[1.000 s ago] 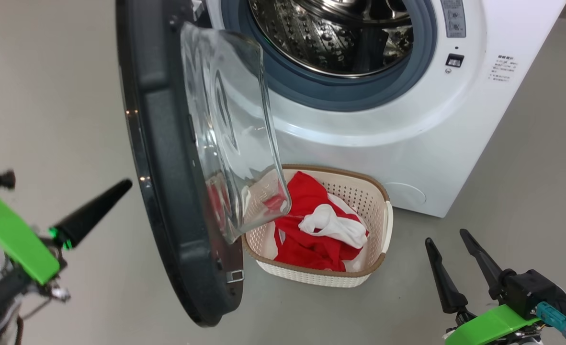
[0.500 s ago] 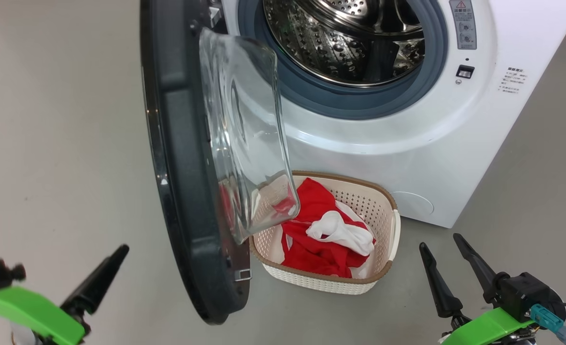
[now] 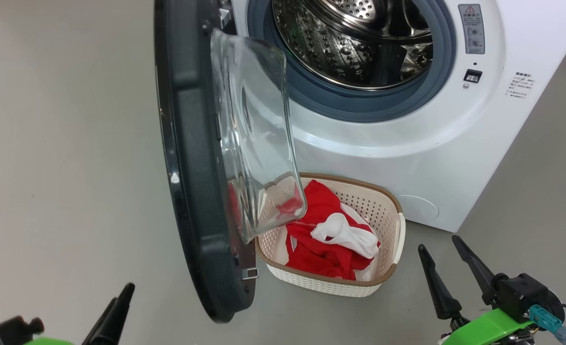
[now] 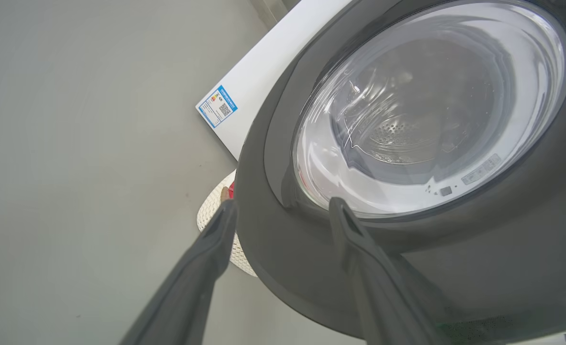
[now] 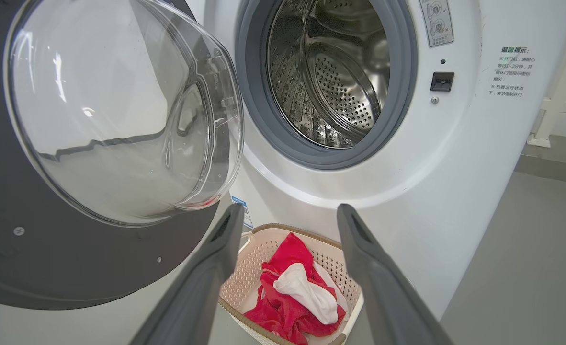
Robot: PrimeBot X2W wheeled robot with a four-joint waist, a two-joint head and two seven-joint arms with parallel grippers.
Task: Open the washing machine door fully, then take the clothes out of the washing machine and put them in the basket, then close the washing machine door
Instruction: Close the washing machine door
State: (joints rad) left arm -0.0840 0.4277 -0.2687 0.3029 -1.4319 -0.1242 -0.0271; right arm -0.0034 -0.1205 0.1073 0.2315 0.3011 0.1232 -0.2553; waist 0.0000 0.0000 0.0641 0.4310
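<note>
Two claws, both spread wide, both holding nothing.

Entry, left claw (image 4: 283, 205): it sits low at my left in the head view, well apart from the washing machine door (image 3: 192, 167). Along its fingers I see the door's glossy outer face, one tip lined up with the rim's edge and the other over the black rim.

Entry, right claw (image 3: 438, 244): it sits low at my right above the floor (image 3: 62, 167). Its fingers point toward the basket (image 3: 311, 285) and the washing machine (image 3: 407, 158), touching neither.

The door stands swung out, edge-on to my head camera, with its glass bowl (image 3: 254, 134) bulging toward the machine. The opening is uncovered, so the grey rubber ring (image 3: 359, 103) and the perforated steel drum (image 3: 355, 43) show.

The basket sits on the floor just before the machine's front, its left end behind the glass bowl in the head view. The clothes (image 3: 311, 239) lie inside the basket as bunched red fabric, with a white piece (image 3: 345, 235) on top.

A blue label (image 4: 217, 106) sits on the machine's side.
</note>
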